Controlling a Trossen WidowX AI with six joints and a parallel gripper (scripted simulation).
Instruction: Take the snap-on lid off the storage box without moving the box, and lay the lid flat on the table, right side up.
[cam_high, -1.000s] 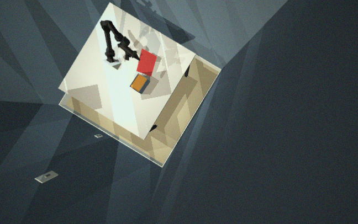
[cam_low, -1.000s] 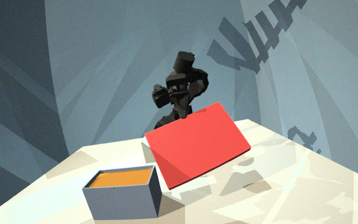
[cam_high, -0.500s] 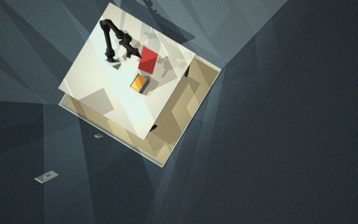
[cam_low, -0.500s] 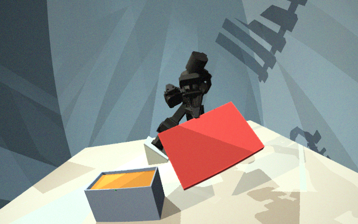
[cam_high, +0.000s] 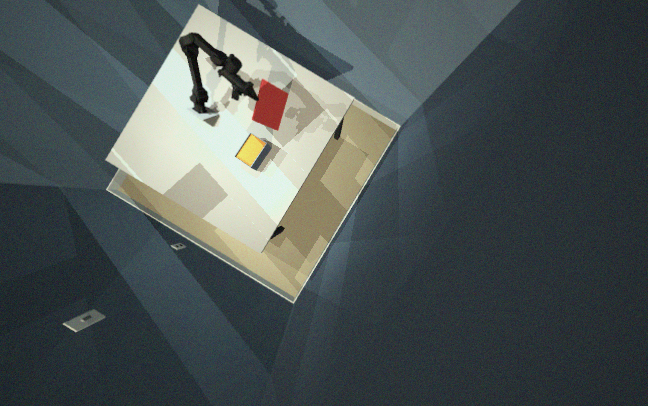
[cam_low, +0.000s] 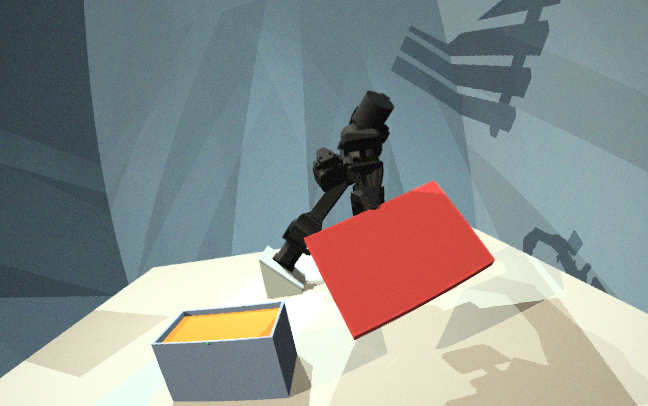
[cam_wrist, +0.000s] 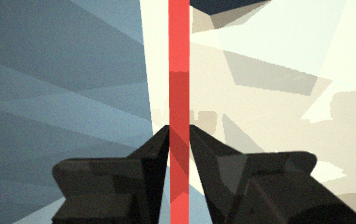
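Observation:
The red lid (cam_high: 270, 105) (cam_low: 400, 260) (cam_wrist: 179, 95) is in the air beside the box, steeply tilted, with its broad outer face toward the exterior camera. My gripper (cam_high: 257, 98) (cam_low: 369, 207) (cam_wrist: 179, 129) is shut on the lid's upper edge; in the wrist view the lid shows edge-on between the two fingers. The storage box (cam_high: 251, 151) (cam_low: 225, 370) is blue-grey, open at the top and orange inside. It stands upright on the table (cam_high: 150, 135) (cam_low: 120, 290). The lid and the box are apart. The lid's inner face is hidden in the top and exterior views.
The arm's base (cam_high: 202, 111) (cam_low: 282, 280) stands on the table behind the lid and box as seen in the exterior view. Table edges show in the top view, with a lower tan surface (cam_high: 320, 200) beyond one edge. Shadows of the arm and lid fall across the tabletop.

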